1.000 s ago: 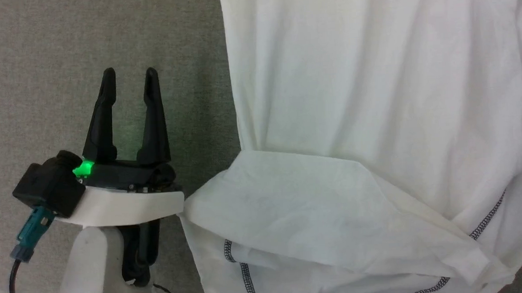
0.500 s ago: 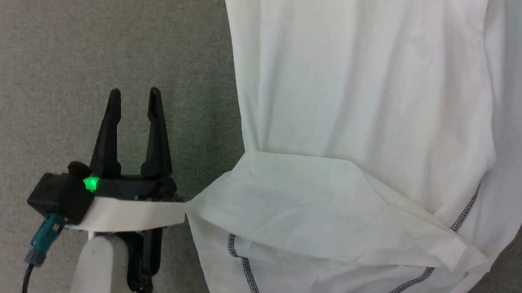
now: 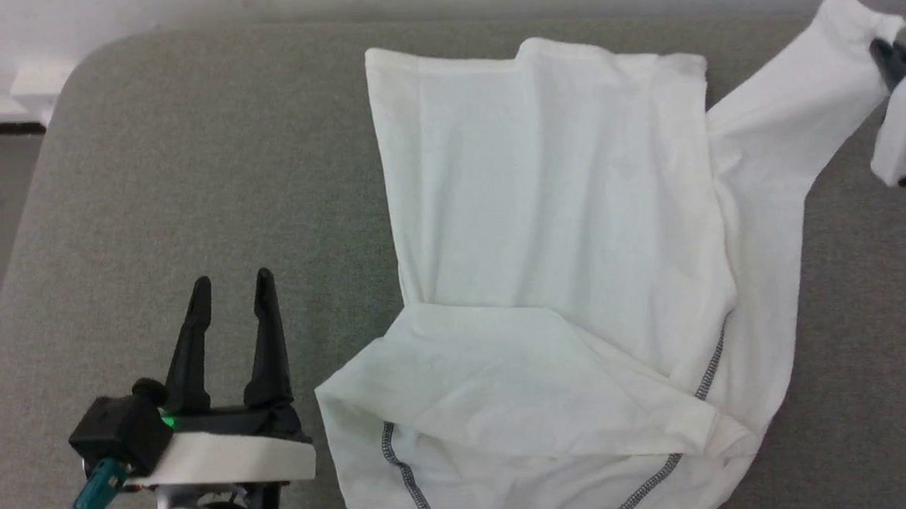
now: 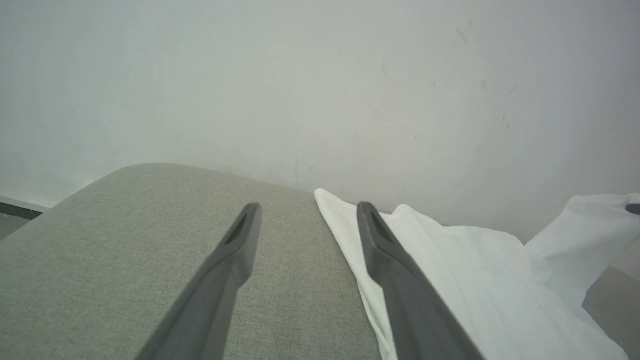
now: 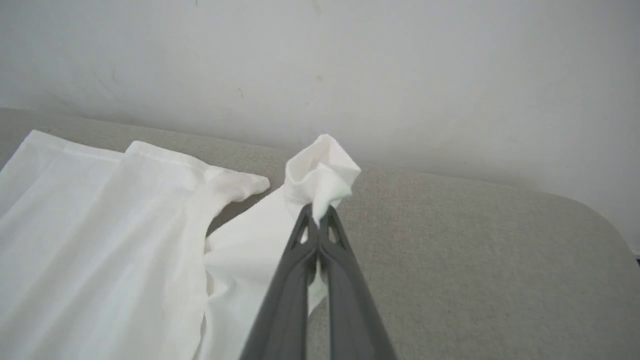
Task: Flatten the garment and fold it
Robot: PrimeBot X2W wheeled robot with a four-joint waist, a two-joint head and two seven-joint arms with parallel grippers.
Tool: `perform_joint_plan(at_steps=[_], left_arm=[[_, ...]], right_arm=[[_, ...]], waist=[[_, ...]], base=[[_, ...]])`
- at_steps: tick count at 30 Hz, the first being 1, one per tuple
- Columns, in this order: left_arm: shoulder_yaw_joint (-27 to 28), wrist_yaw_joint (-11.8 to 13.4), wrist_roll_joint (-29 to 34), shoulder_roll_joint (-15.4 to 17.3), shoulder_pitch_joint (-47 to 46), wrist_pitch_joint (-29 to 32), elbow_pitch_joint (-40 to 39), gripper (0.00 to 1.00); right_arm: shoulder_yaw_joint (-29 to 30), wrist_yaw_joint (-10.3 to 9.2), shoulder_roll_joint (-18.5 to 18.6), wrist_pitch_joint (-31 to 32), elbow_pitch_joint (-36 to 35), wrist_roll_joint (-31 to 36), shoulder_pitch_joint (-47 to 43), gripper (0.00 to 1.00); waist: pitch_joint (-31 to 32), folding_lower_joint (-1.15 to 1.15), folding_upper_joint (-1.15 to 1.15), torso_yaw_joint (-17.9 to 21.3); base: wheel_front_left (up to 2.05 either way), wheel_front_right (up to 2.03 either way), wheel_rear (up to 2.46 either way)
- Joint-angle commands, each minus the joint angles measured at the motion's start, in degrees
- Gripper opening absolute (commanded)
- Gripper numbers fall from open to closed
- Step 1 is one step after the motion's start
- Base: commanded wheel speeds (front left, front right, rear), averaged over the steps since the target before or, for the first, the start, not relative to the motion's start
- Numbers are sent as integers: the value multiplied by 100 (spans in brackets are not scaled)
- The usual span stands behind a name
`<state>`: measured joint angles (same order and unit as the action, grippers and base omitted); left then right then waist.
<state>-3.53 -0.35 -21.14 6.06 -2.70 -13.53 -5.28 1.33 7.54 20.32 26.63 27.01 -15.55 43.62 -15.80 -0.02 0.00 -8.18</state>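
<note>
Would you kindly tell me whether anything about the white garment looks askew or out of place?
The garment is not flat: its near part is folded back over itself by the stitched hem, and the right gripper pinches a far corner stretched out sideways.

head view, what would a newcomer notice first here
The white garment sprawls crumpled over the right half of the grey padded surface, dark zigzag stitching along its near hem. At the upper right the right gripper is shut on a bunched end of it; the left gripper stands open at the lower left.
</note>
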Motion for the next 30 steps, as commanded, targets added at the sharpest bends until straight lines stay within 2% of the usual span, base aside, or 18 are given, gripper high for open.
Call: perform_joint_plan(at_steps=[1,4,9,11,14,17,21,30], left_arm=[[27,50,0,11,121,26,-69,100],[16,117,3,11,297,115,-195,100],[-3,178,-12,22,474,222,-342,100],[-32,184,-19,19,510,252,-379,100],[-101,186,-29,3,541,292,-407,100],[-152,163,-53,-2,539,309,-363,100],[-207,139,-98,-15,528,322,-278,100],[-347,83,-158,-35,426,359,-56,100]], right_arm=[[-23,-5,104,92,-438,-112,-371,0],[79,-5,183,414,-1568,-270,-1198,0],[191,-5,-41,946,-3358,-340,-2419,0],[107,-5,-188,1094,-3895,-310,-2781,0],[-236,-5,-382,1224,-4344,-390,-3164,0],[-789,-5,-610,1246,-4522,-561,-3441,0],[-1648,-5,-820,1177,-4367,-803,-3621,0],[-3474,-5,-1391,554,-2926,-1392,-3081,0]], waist=[[744,2,0,492],[923,2,0,548],[1116,2,0,592],[1140,2,0,595],[1165,2,0,573],[1193,2,0,520],[1212,2,0,434],[1161,2,0,153]], base=[[0,0,0],[0,0,0],[0,0,0],[0,0,0],[0,0,0],[0,0,0],[0,0,0],[0,0,0]])
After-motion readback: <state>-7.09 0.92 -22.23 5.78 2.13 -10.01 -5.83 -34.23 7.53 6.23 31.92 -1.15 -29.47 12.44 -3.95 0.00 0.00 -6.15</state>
